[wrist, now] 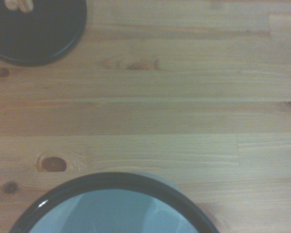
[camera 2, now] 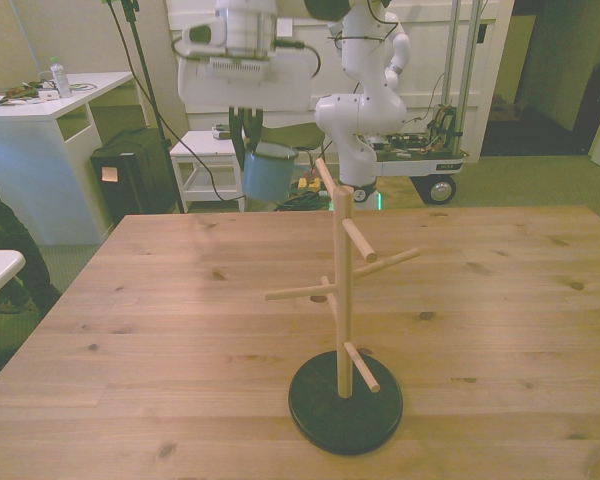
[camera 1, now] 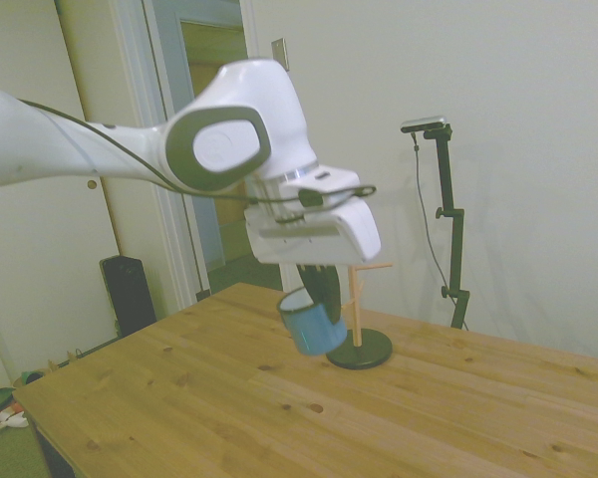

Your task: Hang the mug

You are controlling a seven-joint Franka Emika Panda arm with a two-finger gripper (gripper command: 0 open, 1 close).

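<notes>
Knotty pine table (camera 2: 500, 300); claw (camera 1: 317, 299) grips glossy cylindrical mug (camera 1: 312, 324).

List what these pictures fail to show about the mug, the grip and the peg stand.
- Mug handle: not visible in any view; the gripper covers one side of it in the side view.
- Mug body: the wrist view's edge cuts off all but part of the rim.
- Peg stand: in the side view the mug and fingers hide part of it.
- Distance between mug and pegs: no view settles it.
</notes>
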